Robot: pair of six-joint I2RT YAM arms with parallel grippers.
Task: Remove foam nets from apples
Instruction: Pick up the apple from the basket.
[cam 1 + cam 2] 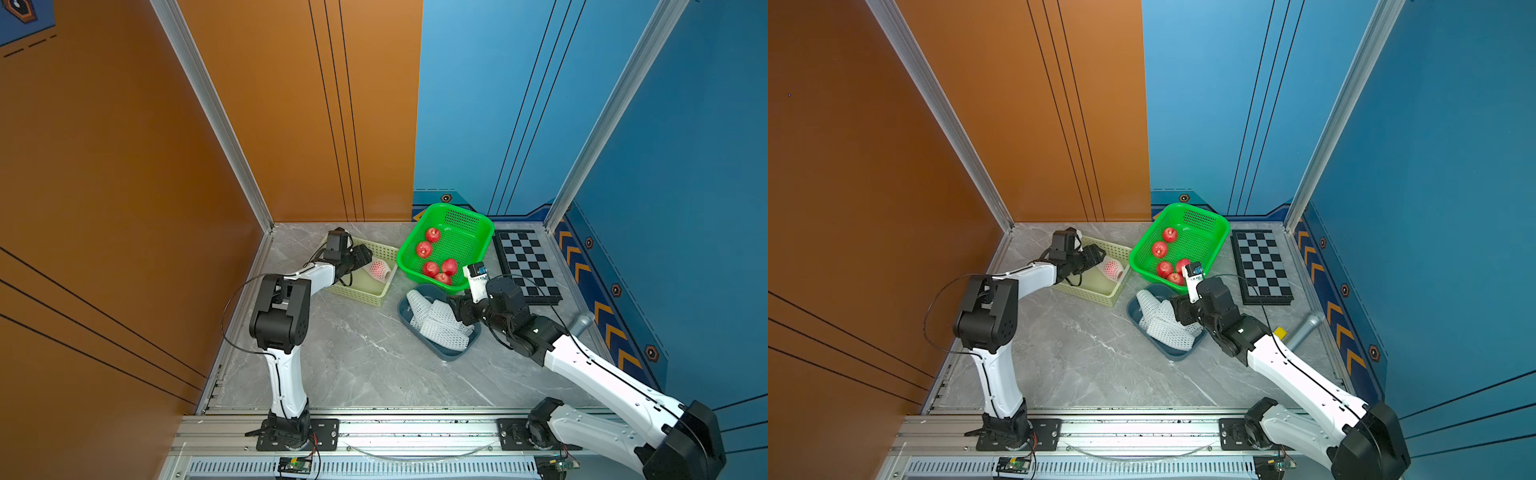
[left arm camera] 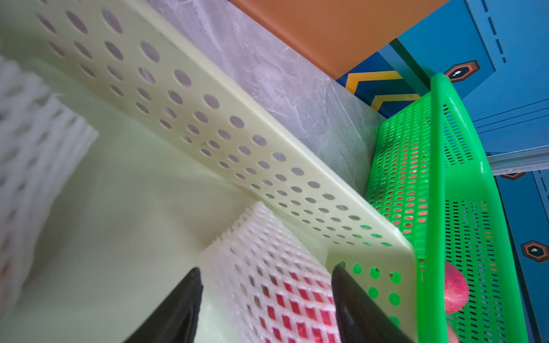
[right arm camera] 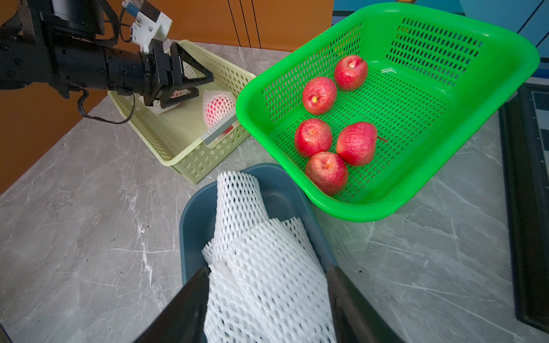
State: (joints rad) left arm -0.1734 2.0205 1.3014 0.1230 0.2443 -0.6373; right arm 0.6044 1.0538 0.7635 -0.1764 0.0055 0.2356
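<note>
The foam nets [image 3: 237, 202] that were empty lay in a heap in a blue tray [image 3: 193, 225], right under the right claw [image 3: 267, 268]. That claw was spread wide and was not squeezing. The top net lay between its two fingers [image 3: 190, 306], but I could not tell if they touched it.

Just past the tips of the right claw stood a green basket [image 3: 416, 190], with its near edge right by the far end of the tray. Five bare red apples [image 3: 319, 95] sat close together in it.

The left claw [image 2: 266, 267] reached into a pale yellow basket [image 2: 208, 124] with round holes. It was spread wide too. One apple in a net [image 2: 285, 297] lay between its fingers and stuck out past the tips, in the basket's corner. Red skin showed through the white holes. I could not tell if the fingers pressed on it.

A second wrapped apple [image 2: 32, 142] lay off to one side of the left claw in the same basket, and it looked blurry.

Both baskets and the tray sat on a grey marble table [image 3: 89, 222]. A chessboard [image 1: 525, 262] lay beside the right claw's arm, on the side away from the left claw.
</note>
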